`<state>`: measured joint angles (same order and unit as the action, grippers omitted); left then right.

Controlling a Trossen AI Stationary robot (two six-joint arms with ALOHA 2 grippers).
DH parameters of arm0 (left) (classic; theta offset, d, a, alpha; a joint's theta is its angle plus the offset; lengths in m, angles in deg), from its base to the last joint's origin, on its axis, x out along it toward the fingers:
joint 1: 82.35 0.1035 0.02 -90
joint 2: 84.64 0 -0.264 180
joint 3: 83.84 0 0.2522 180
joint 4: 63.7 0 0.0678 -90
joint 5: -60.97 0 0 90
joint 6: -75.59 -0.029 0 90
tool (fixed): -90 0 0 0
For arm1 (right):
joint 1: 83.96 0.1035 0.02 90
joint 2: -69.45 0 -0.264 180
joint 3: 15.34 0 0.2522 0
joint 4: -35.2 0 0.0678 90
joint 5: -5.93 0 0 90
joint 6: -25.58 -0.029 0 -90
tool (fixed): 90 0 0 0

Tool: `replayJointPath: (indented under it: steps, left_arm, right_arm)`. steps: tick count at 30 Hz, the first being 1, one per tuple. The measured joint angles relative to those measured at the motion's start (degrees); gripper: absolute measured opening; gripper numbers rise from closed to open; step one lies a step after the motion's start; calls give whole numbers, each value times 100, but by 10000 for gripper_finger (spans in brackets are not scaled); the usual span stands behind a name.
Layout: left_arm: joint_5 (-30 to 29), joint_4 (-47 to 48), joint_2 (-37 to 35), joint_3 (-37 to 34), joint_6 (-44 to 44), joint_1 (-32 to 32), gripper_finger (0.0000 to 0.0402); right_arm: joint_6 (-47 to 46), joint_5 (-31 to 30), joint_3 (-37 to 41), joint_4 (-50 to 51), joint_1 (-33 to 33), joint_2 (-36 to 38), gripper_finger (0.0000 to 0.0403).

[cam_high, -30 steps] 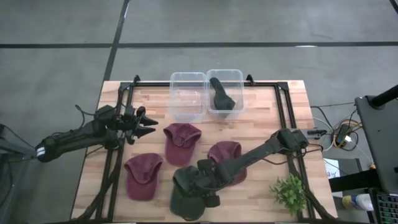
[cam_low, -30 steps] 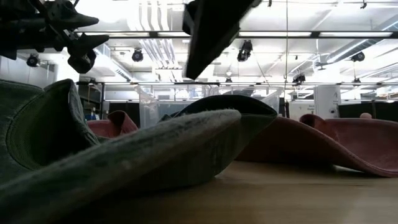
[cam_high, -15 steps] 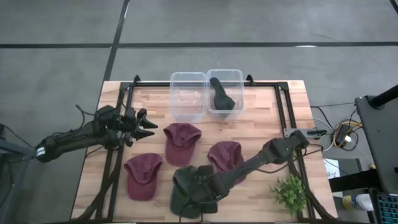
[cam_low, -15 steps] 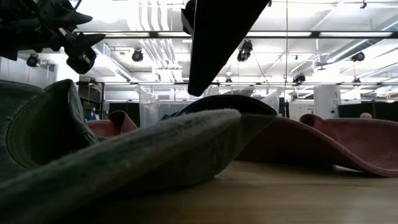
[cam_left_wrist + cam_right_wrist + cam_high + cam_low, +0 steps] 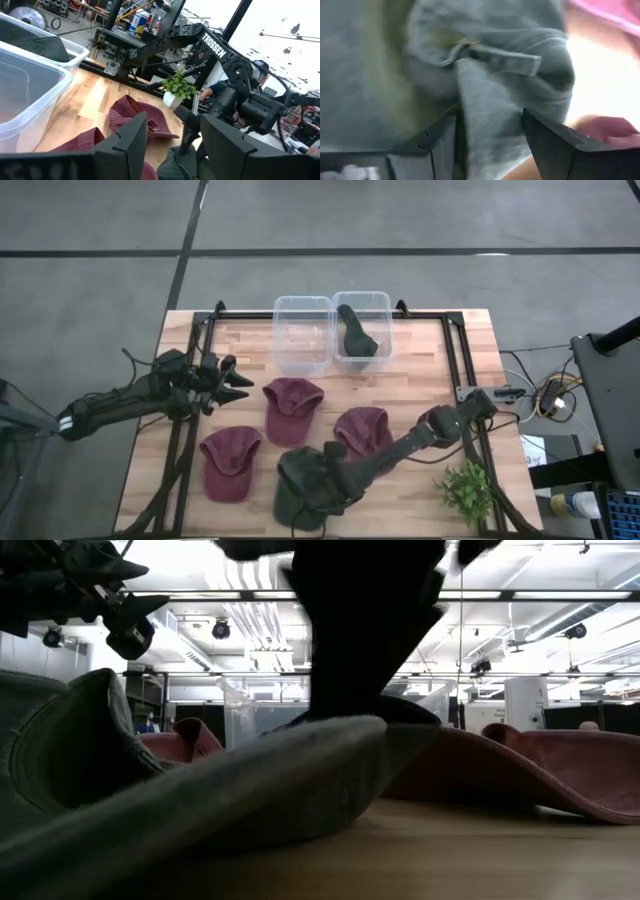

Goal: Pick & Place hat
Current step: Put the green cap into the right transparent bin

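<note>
A dark green hat (image 5: 296, 502) lies on the table near its near edge, and it fills the foreground of the low view (image 5: 230, 790). My right gripper (image 5: 323, 484) is down on this hat, open. In the right wrist view its fingers (image 5: 490, 120) stand on either side of a raised fold below the hat's back strap (image 5: 502, 52). Three maroon hats (image 5: 291, 406) (image 5: 362, 430) (image 5: 229, 462) lie flat around it. My left gripper (image 5: 243, 385) hovers open over the table's left side. My right gripper comes down on the green hat's rear from above, its open fingers (image 5: 440, 140) straddling a ridge of fabric (image 5: 485, 100) below the back strap. Whether the fingers touch the cloth, I cannot tell. The hat lies on the table.
Two clear bins stand at the far edge. The left one (image 5: 302, 332) holds nothing, and the right one (image 5: 378, 305) holds a dark hat (image 5: 357, 330). A small potted plant (image 5: 465, 490) sits at the near right corner. A black frame (image 5: 455, 350) runs around the work area.
My right gripper has moved down and toward the near edge onto the green hat. In the low view its dark shape dropped from above the hat to the hat's top. The hats lie as before.
</note>
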<state>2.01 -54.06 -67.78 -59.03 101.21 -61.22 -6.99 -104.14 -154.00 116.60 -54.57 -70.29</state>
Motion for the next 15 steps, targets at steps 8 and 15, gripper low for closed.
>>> replayJointPath:
  steps: [8,15]
  left_arm:
    - [127,-13,0,-4,59,-2,178]
    - [134,-15,0,-4,145,-2,178]
  right_arm:
    - [-776,-402,4,292,-4,-98,76]
    - [-860,-505,-443,393,1,-55,10]
